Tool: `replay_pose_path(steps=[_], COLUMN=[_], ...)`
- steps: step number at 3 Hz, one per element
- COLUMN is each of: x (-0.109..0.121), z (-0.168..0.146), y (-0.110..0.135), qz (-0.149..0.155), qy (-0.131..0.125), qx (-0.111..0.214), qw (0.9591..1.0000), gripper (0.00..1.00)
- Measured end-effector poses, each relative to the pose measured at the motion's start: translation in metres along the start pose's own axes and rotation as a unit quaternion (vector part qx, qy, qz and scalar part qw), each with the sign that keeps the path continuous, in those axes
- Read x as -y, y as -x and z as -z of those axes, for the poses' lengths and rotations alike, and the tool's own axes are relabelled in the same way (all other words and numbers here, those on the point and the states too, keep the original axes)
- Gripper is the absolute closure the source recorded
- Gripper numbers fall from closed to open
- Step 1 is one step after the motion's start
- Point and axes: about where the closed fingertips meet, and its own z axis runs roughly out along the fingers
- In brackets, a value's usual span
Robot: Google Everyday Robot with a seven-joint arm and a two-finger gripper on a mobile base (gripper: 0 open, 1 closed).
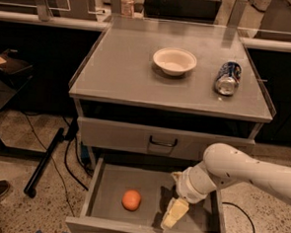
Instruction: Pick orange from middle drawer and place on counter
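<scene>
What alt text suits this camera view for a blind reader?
The robot's gripper hangs inside the open middle drawer, beside an orange. On the counter above sit a white bowl and a soda can.

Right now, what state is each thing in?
Small round orange: loose on drawer floor.
Wide grey metal middle drawer: open.
Upper grey drawer front, dark handle: shut.
White round bowl: upright, empty.
Blue soda can: on its side.
Robot's hand: inside open drawer, right of orange, apart.
</scene>
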Motion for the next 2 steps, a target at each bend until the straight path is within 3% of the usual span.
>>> replay_pose_path(steps=[1, 2], x=[-0.001, 0.0], z=[-0.006, -0.023], y=[-0.003, -0.001], qz=[-0.003, -0.006], qy=[0.006, 0.009], qx=[0.001, 0.037], qw=[1.0, 0.9993], gripper=[0.0, 0.0])
